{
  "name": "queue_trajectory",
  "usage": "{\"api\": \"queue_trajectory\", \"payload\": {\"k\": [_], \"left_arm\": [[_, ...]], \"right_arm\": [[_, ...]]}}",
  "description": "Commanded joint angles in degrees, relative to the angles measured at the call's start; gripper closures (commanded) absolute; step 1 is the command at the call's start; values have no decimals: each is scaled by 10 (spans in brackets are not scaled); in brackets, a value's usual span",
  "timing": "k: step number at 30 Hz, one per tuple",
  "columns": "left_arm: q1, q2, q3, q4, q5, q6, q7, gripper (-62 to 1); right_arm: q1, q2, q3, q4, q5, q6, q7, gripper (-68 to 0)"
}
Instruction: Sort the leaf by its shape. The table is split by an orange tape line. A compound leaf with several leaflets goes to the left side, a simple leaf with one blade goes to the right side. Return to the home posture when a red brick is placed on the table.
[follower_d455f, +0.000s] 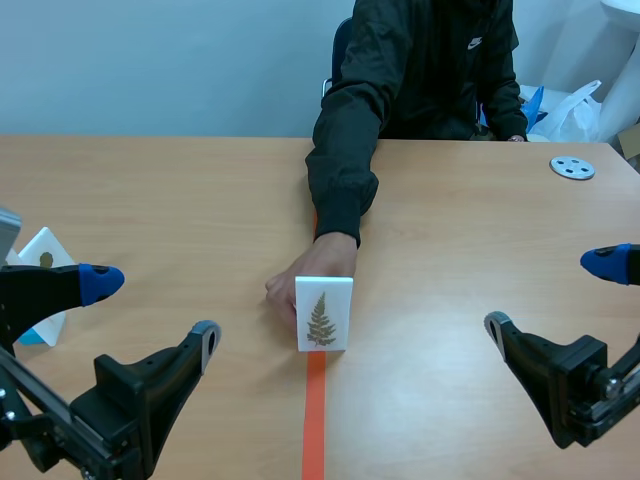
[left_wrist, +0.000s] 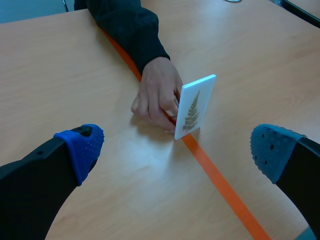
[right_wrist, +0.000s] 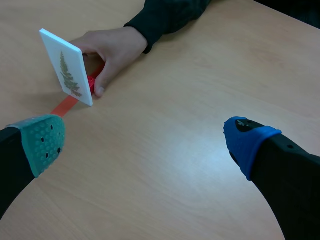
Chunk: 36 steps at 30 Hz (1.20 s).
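We see the left gripper (follower_d455f: 152, 310) and right gripper (follower_d455f: 552, 294) spread wide, both empty. The leaf card (follower_d455f: 323, 314) stands upright on the tape line (follower_d455f: 315, 420), long axis vertical, frond tip up, with a person's hand (follower_d455f: 288, 288) touching it from behind.

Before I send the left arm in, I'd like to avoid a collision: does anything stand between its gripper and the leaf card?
Only bare table lies between the open left gripper and the leaf card. But a person's hand is against the card's back, so a grasp would likely meet it.
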Motion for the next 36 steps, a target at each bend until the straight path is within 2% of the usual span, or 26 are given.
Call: {"api": "queue_trajectory", "payload": {"k": [1,16,20,23,28,32,36], "left_arm": [[0,-2,-1,4,-6,-1,-8,-623],[0,-2,-1,4,-6,-1,-6,-623],[0,-2,-1,4,-6,-1,-7,-623],[0,-2,-1,4,-6,-1,-8,-623],[0,-2,-1,4,-6,-1,-8,-623],[0,-2,-1,4,-6,-1,-8,-623],[0,-2,-1,4,-6,-1,-8,-623]], "right_arm": [[5,1,6,5,6,-2,6,-679],[6,1,6,5,6,-2,5,-679],[23,1,5,5,5,0,-24,-679],[43,1,4,3,6,14,-43,-679],[92,1,-34,-30,5,41,-64,-679],[141,1,-85,-82,3,47,-63,-679],[200,1,-139,-139,0,69,-55,-679]]}}
